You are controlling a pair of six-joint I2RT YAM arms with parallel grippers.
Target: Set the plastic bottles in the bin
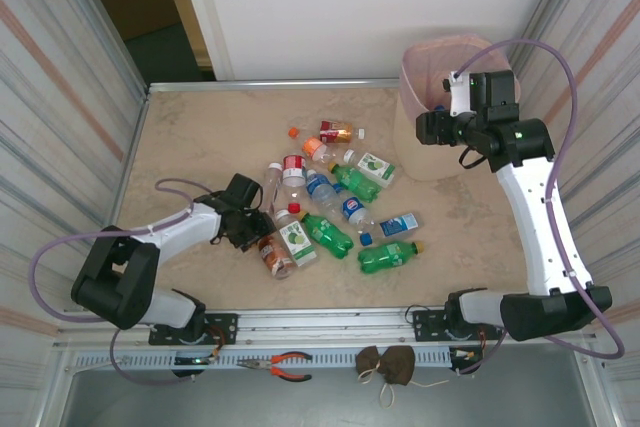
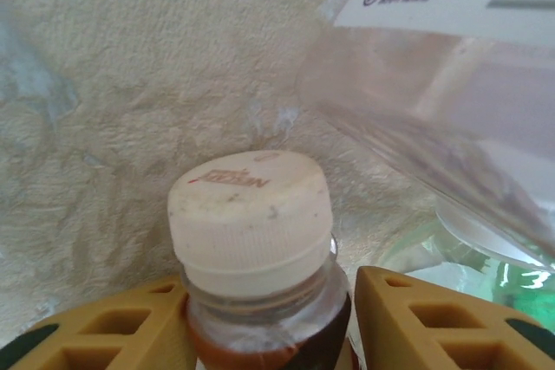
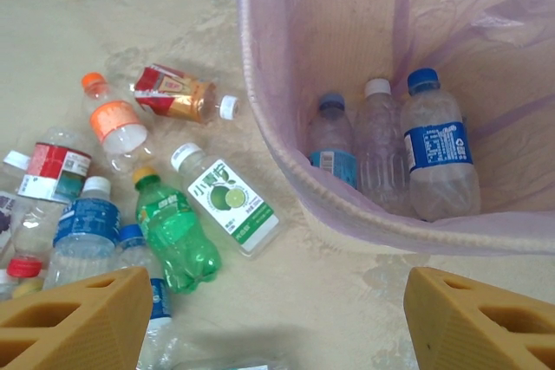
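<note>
The table (image 1: 200, 127) carries the pink bin (image 1: 440, 44) at its far right corner, and three clear bottles (image 3: 438, 149) rest inside it. The right gripper (image 3: 279, 305) hovers just above the bin's near rim, its jaws spread wide and empty. Well left of the bin lies the heap of bottles (image 1: 335, 202) not yet cleared (a dozen or so, green, clear and brown). At the side of the heap farthest from the bin, the left gripper (image 2: 269, 322) has its fingers (image 2: 113, 327) either side of a brown bottle (image 2: 282, 348), just below its white cap (image 2: 251, 214). Whether they pinch the neck I cannot tell: one seems to touch, the other shows a sliver of gap. The step in hand looks like picking up this bottle. Next comes a firm clamp.
</note>
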